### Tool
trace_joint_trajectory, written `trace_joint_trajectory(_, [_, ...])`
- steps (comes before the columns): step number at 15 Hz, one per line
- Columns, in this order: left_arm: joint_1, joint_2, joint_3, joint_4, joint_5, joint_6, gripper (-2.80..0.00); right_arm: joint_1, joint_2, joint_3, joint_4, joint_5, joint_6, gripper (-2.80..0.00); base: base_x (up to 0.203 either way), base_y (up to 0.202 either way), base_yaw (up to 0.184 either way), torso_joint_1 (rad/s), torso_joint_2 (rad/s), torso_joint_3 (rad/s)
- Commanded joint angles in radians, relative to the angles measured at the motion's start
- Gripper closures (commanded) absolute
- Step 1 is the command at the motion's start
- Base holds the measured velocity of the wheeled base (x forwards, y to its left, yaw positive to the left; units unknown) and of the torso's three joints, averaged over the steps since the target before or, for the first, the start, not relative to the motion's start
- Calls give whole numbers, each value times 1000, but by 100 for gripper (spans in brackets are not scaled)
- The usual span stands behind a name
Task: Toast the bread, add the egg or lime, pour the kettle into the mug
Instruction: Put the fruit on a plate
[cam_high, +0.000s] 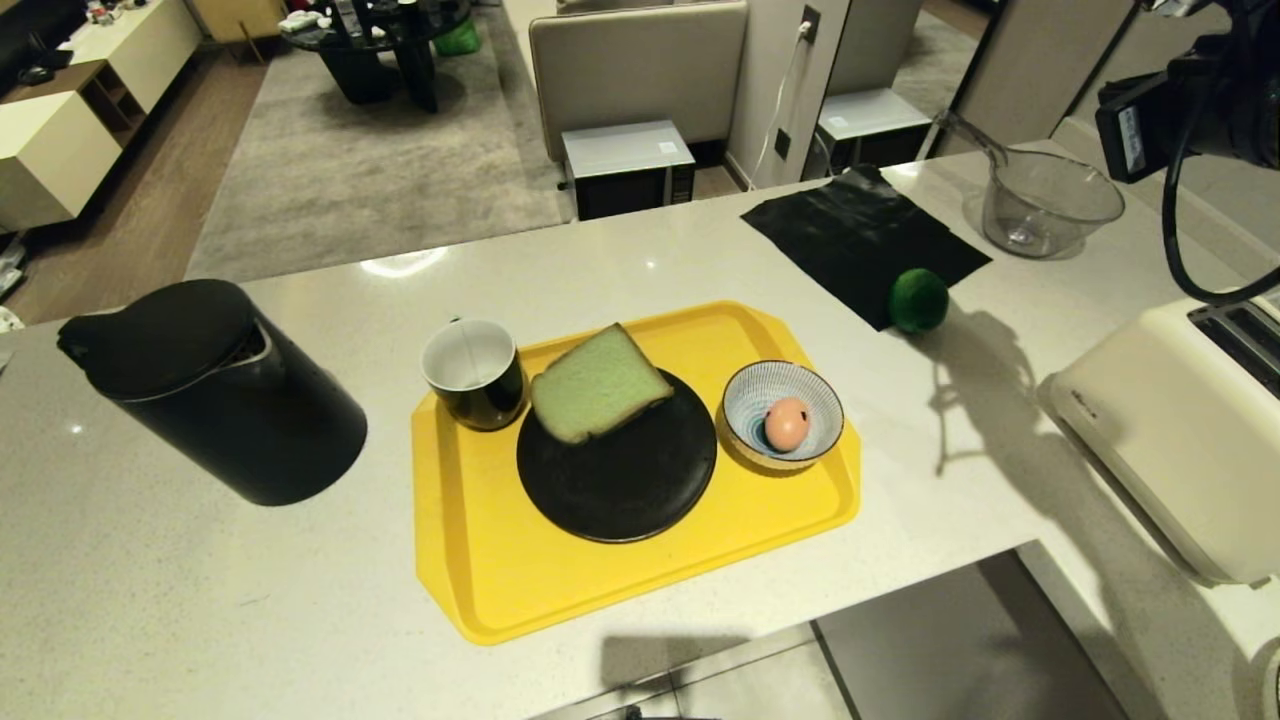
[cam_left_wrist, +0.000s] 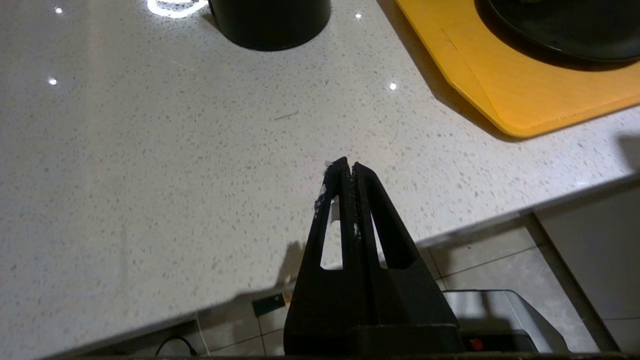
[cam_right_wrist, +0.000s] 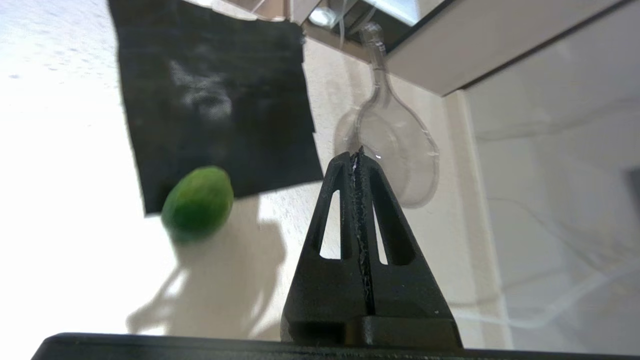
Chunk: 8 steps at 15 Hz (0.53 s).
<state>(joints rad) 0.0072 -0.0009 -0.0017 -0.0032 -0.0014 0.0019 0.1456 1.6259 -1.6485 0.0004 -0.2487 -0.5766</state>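
Observation:
The pale green bread (cam_high: 598, 383) leans on a black plate (cam_high: 620, 480) in the yellow tray (cam_high: 500, 570). Left of it on the tray stands the black mug (cam_high: 472, 372), white inside. A pink egg (cam_high: 787, 423) lies in a striped bowl (cam_high: 750, 395) on the tray's right. The lime (cam_high: 919, 299) (cam_right_wrist: 198, 202) rests on the counter at the edge of a black cloth (cam_high: 860, 230). The black kettle (cam_high: 210, 390) stands far left. My right gripper (cam_right_wrist: 357, 154) hangs shut and empty above the counter, right of the lime. My left gripper (cam_left_wrist: 348, 164) is shut and empty near the counter's front edge.
A cream toaster (cam_high: 1160, 430) sits at the right with its slots facing up. A clear glass pot (cam_high: 1050, 200) with a handle stands at the back right beside the cloth. My right arm (cam_high: 1180, 110) shows at the top right corner. The counter's front edge drops to a tiled floor.

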Motion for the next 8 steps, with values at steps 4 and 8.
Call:
trace_joint_trajectory(4, [0, -1, 0, -1, 0, 0, 0, 2, 3, -2, 0, -1, -2, 0, -17, 0, -1, -7, -4, 3])
trace_joint_trajectory(8, [0, -1, 0, -1, 0, 0, 0, 45, 11, -2, 0, 0, 0, 0, 0, 0, 0, 0, 0, 0])
